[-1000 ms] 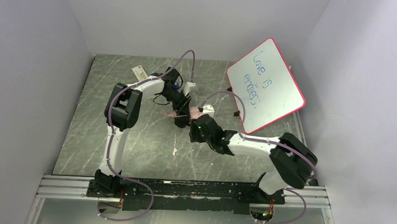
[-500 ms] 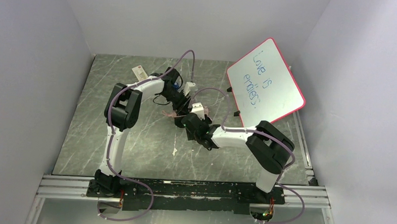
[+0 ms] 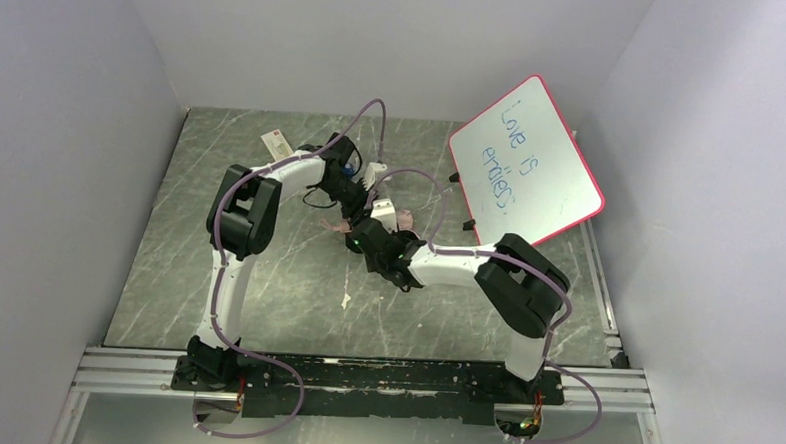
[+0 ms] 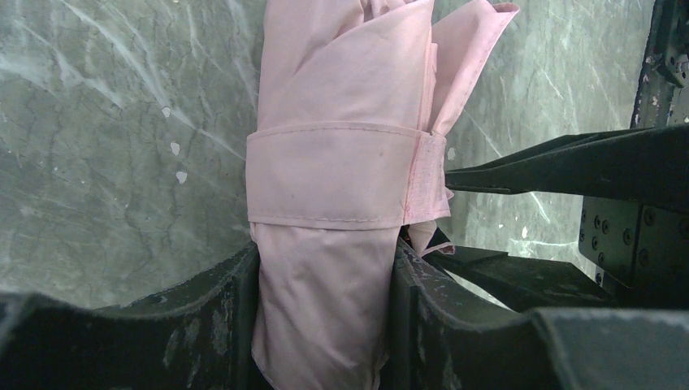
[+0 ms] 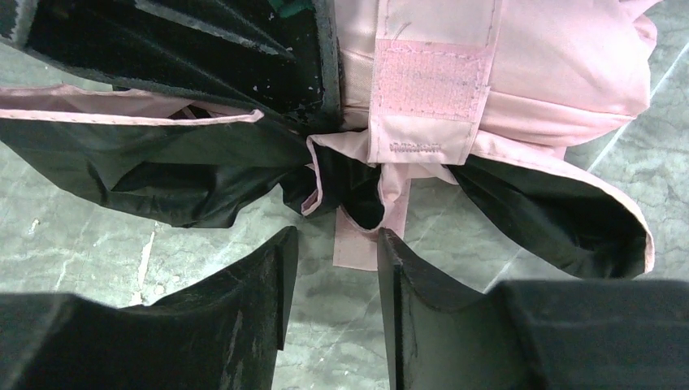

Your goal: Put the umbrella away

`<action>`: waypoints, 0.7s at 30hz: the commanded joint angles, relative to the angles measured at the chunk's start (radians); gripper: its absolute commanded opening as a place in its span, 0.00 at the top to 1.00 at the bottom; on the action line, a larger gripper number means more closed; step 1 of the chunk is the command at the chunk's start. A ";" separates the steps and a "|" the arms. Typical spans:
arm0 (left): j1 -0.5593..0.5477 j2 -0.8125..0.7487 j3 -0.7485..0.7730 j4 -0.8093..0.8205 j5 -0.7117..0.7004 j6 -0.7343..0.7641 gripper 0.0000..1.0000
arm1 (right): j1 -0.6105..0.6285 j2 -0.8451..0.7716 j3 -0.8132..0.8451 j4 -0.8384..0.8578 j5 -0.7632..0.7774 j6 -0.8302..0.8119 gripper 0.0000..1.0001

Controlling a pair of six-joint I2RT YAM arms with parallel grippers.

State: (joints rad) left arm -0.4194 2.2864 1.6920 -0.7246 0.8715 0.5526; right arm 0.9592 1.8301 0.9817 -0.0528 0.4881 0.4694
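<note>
The left tool (image 4: 325,272) clamped the rolled umbrella (image 4: 341,122) between its jaws. The right tool (image 5: 331,248) stood parted around the loose strap tail (image 5: 355,252), not yet pinching it; closing squarely on that tail alone seemed best.

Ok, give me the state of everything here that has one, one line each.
umbrella: folded, fabric bunched, some black folds loose.
strap: wrapped round the fabric, one velcro patch bare.
left gripper: shut on the umbrella.
right gripper: open, close to the umbrella, gripping nothing.
whiteboard: tilted, written on.
</note>
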 commanded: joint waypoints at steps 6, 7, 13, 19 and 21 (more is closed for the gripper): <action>0.031 0.099 -0.055 0.015 -0.349 0.058 0.95 | -0.003 0.058 -0.021 -0.181 0.047 0.088 0.55; 0.031 0.099 -0.054 0.014 -0.348 0.058 0.95 | -0.002 0.053 -0.025 -0.185 0.056 0.095 0.54; 0.031 0.105 -0.042 0.009 -0.343 0.055 0.95 | -0.012 0.002 -0.060 -0.154 0.073 0.095 0.51; 0.031 0.098 -0.051 0.011 -0.345 0.056 0.95 | -0.030 0.014 -0.061 -0.140 0.011 0.077 0.52; 0.031 0.094 -0.053 0.011 -0.347 0.058 0.95 | -0.031 0.021 -0.063 -0.142 -0.007 0.076 0.53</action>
State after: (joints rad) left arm -0.4194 2.2860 1.6928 -0.7254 0.8711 0.5526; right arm 0.9405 1.8126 0.9630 -0.0860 0.5232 0.5602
